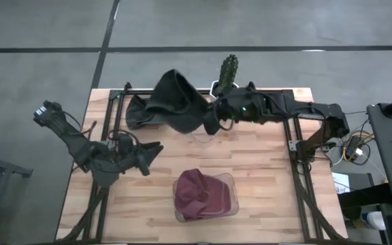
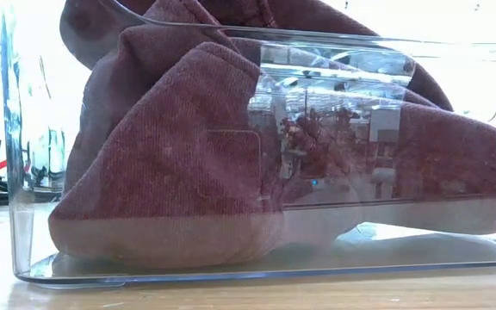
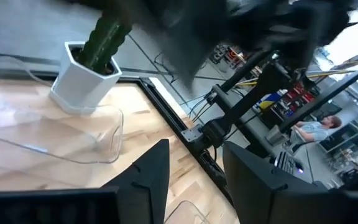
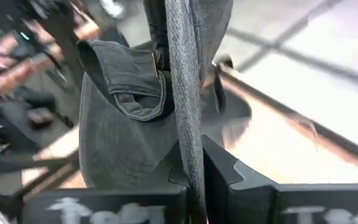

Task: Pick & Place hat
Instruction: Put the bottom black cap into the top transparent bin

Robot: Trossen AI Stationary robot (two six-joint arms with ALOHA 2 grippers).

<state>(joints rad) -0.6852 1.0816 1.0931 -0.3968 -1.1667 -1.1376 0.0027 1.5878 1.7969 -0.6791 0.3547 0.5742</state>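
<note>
Wooden table (image 1: 264, 170), right hand (image 1: 218, 117) clamped on dark hat (image 1: 175, 102), left hand (image 1: 156, 148) apart

Robotics lab or workshop, bare concrete floor (image 1: 46, 27), wooden workbench (image 1: 264, 170), cluttered equipment racks (image 3: 291, 93)

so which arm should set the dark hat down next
Right. The right gripper is shut on the dark hat, holding it up over the table's far side. The left gripper is open, holds nothing and sits apart from the hat.
</note>
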